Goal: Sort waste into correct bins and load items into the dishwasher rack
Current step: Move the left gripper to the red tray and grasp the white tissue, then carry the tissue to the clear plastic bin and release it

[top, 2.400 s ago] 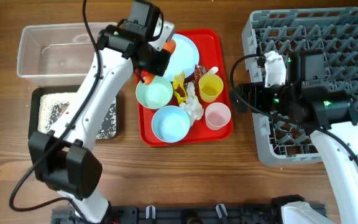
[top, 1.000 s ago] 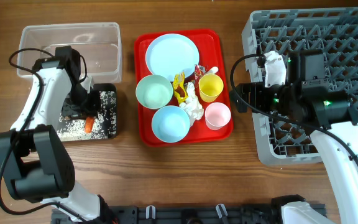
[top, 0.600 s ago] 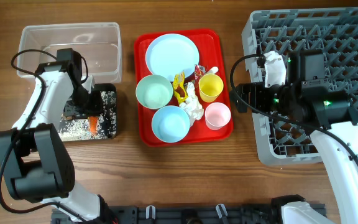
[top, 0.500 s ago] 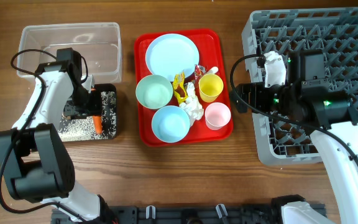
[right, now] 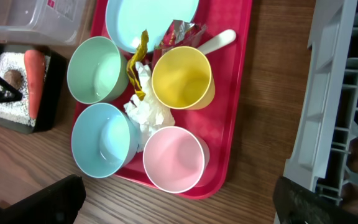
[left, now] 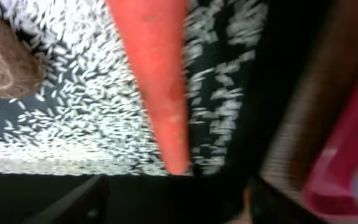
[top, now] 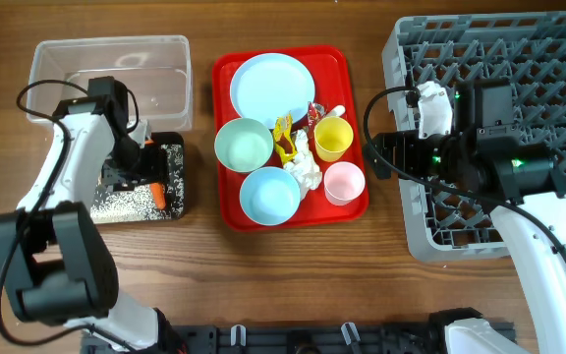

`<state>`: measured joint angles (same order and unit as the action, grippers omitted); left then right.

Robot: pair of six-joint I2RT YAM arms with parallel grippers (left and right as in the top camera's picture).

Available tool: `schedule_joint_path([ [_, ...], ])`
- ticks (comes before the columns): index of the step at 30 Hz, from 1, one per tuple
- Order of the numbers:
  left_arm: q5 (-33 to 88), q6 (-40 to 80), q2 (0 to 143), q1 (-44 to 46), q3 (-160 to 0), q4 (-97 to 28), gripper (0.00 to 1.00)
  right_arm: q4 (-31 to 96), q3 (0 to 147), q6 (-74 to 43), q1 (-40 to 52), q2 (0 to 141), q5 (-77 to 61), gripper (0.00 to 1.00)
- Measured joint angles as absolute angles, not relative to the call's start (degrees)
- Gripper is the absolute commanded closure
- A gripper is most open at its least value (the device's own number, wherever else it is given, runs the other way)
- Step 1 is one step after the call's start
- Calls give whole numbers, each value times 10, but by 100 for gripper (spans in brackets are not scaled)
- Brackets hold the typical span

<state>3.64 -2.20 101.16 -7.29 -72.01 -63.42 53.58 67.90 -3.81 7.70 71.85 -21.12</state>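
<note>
The orange carrot lies loose on white rice grains in the black bin, next to a brown lump. My left gripper hovers just above it, open and empty. The clear bin stands behind. My right gripper is open near the dishwasher rack, with the pink cup below it. The red tray holds a plate, two bowls, a yellow cup, tissue, wrappers and a spoon.
Bare wooden table runs along the front. The rack's grey wall stands close to the red tray's right side. The left arm's cable loops over the clear bin's corner.
My left jaws have opened and let go of the carrot, which has settled flat in the black bin. The right arm has not moved.
</note>
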Motion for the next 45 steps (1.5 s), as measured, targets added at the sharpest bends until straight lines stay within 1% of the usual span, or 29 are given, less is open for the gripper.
schedule_joint_path([
  [1,55,-21,996,-73,-726,-634,11,536,679,-38,77,719,-211,0],
  [2,72,-22,978,-72,-733,-632,8,536,679,-38,77,719,-211,0],
  [3,94,-20,952,-71,-739,-622,4,536,679,-38,77,719,-211,0],
  [6,158,-22,875,-58,-748,-599,0,530,679,-38,77,719,-216,0],
  [10,200,-22,835,-11,-751,-586,0,516,679,-43,77,719,-229,0],
  [11,212,-22,833,23,-751,-577,0,516,679,-44,77,719,-230,0],
  [16,220,-22,839,126,-751,-499,0,517,679,-45,77,719,-231,0],
  [19,220,-22,863,173,-751,-447,0,519,679,-45,77,719,-231,0],
  [21,220,-22,880,187,-751,-425,0,519,679,-45,77,719,-232,0],
  [25,218,-39,947,232,-752,-356,0,518,679,-51,77,719,-231,0],
  [28,209,-58,994,255,-752,-336,0,519,679,-54,77,719,-232,0],
  [33,195,-100,1072,288,-752,-336,0,521,679,-60,77,719,-232,0],
  [42,148,-143,1079,305,-752,-336,1,521,679,-67,77,719,-232,0],
  [45,142,-160,1091,305,-752,-331,5,521,679,-67,77,719,-232,0],
])
